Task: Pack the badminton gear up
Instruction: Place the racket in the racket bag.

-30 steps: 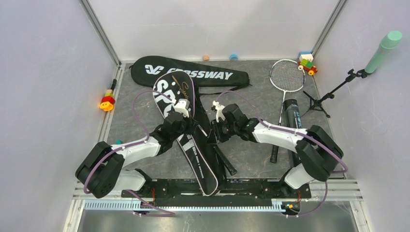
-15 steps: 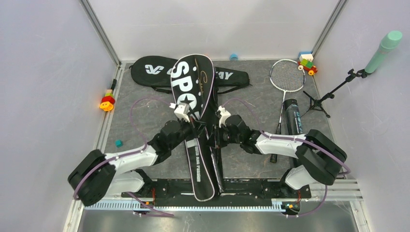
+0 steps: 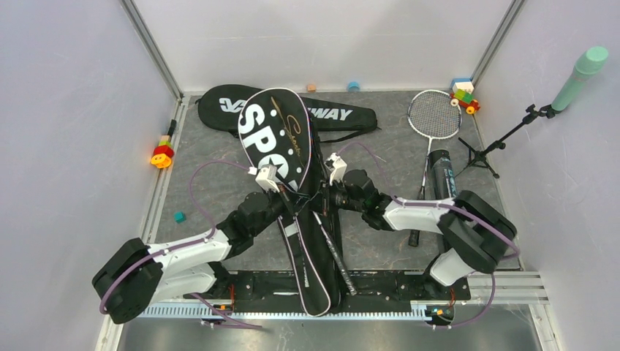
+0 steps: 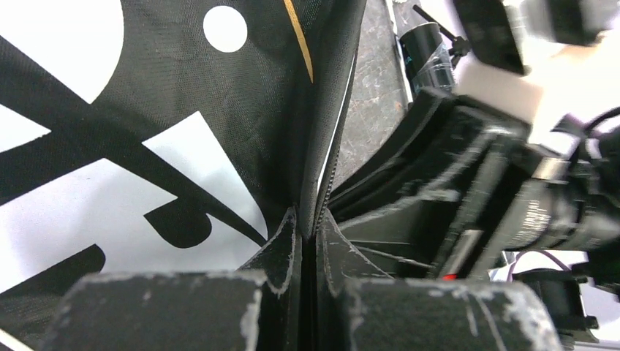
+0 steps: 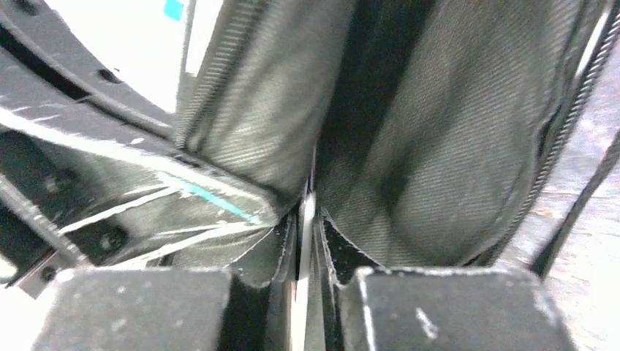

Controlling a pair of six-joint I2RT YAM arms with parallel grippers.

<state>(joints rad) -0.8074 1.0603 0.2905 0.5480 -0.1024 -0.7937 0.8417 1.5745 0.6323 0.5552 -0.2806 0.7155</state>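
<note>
**Q:** Reading from the left, what does the left claw (image 4: 308,227) hold?
**A:** It is clenched on the edge seam of the SPORT racket bag (image 3: 272,135). The grip is on the right edge of the bag's printed face, about mid-length, where the wide head part narrows.

**Q:** How does that bag lie?
**A:** Its long axis runs from the far part of the desk (image 3: 212,157) to the near edge between the two arm bases. At the far end its head overlaps the CROSSWAY racket bag (image 3: 219,106) and tilts slightly left. A dark handle (image 3: 340,256) slants out beside the narrow end. Whether it sits inside the bag cannot be told.

**Q:** And the right claw (image 5: 307,216)?
**A:** It is clenched on the thin shaft of a racket, whose handle slants out beside the bag. It faces the left claw.

**Q:** What lies unpacked further right?
**A:** A loose racket (image 3: 433,115) lies there, with its stringed head far and its shaft pointing near. The black tube (image 3: 441,175) is just beside it. Both lie roughly parallel to the bag.

**Q:** On which relation does the coming move turn?
**A:** Probably on the held racket's place relative to the bag's opening. The claws sit close together, so drawing them apart would pull the held racket away from the bag's gripped edge. The loose racket lies to the right of both claws and nearer the right arm, which would have to let go to fetch it.
</note>
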